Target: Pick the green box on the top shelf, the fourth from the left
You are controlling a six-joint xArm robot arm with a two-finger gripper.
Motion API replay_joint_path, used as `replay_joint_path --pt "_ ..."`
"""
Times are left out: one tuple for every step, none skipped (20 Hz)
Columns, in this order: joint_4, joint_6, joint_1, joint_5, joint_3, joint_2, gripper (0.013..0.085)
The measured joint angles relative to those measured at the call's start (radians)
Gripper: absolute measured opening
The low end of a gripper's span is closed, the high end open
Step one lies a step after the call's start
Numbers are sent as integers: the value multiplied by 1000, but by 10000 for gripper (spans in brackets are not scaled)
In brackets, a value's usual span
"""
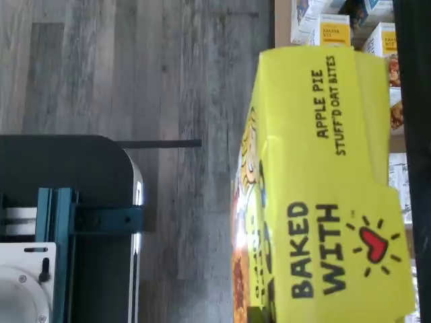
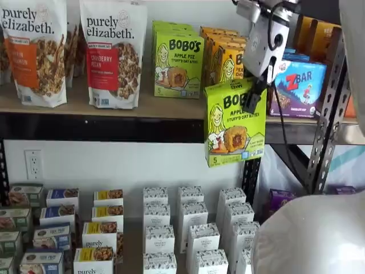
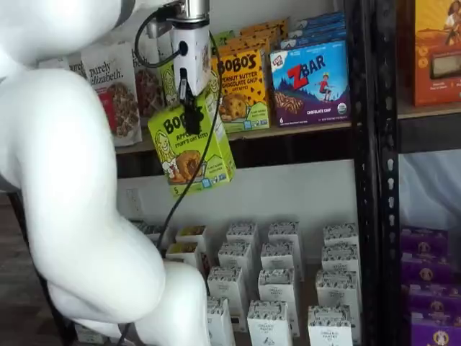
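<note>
White arm casing fills much of both shelf views, and behind it runs the top shelf, a light-tan board on a black front beam carried by black perforated uprights. Counted on it in a shelf view: two purely elizabeth granola bags show clearly, with part of another between them. Beside them stands a row of lime Bobo's apple pie cartons, at least two deep, then a row of yellow-orange Bobo's peanut butter boxes, then blue ZBar boxes stacked one behind another; how many sit in each row cannot be told. Lower down stand many small white cartons in ranks, with blue and yellow boxes at the left side.

One green box hangs in the air in front of the shelf's beam, clear of the board and tilted slightly. The end effector is pressed against the upper part of its front face, a black suction tool holding the carton from the front under the white body, a cable trailing alongside.

That box is lime-green with a cartoon blonde girl, a round pastry picture and the number 5 at a lower corner. In the wrist view its top panel reads "APPLE PIE STUFF'D OAT BITES" and "BAKED WITH" beside a red heart, over grey wood-look floor.
</note>
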Motion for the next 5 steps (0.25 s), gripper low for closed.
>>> replay_joint_path --pt "1 -3 -3 -2 7 -4 290" --pt "2 -7 -6 -4 14 -8 290" --pt "4 -12 -11 -7 23 -13 290" --pt "8 -17 -16 -8 29 -16 290" --pt "11 -20 -19 -9 33 -19 290"
